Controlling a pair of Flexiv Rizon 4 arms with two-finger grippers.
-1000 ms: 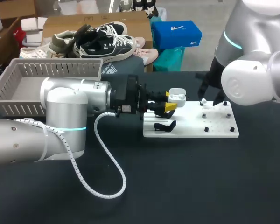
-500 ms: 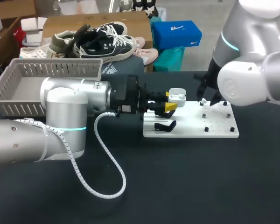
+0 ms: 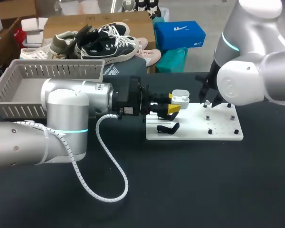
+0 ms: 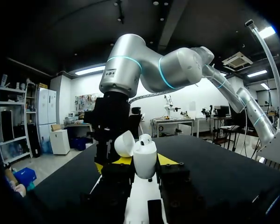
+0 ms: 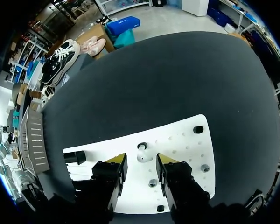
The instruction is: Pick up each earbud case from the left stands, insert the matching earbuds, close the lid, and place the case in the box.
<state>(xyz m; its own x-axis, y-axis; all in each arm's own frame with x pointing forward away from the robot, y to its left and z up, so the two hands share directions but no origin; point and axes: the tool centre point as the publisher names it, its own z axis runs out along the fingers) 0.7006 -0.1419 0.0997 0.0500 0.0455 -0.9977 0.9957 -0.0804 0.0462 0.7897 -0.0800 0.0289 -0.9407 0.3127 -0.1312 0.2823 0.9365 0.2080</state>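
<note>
One white earbud case (image 3: 180, 98). One white board (image 3: 223, 136) with two black stands (image 3: 167, 128), at least five small pegs (image 3: 236, 131) and one earbud (image 5: 143, 156). One grey basket (image 3: 19, 81). Two hands: left hand (image 3: 175, 103), right hand (image 5: 140, 161).

Black table (image 3: 190, 190) under white pegboard (image 3: 194, 132) with black pegs (image 3: 236, 131)

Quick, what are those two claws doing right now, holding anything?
Left gripper: closed on the open earbud case.
Right gripper: open, empty, with an earbud just ahead of it.
</note>
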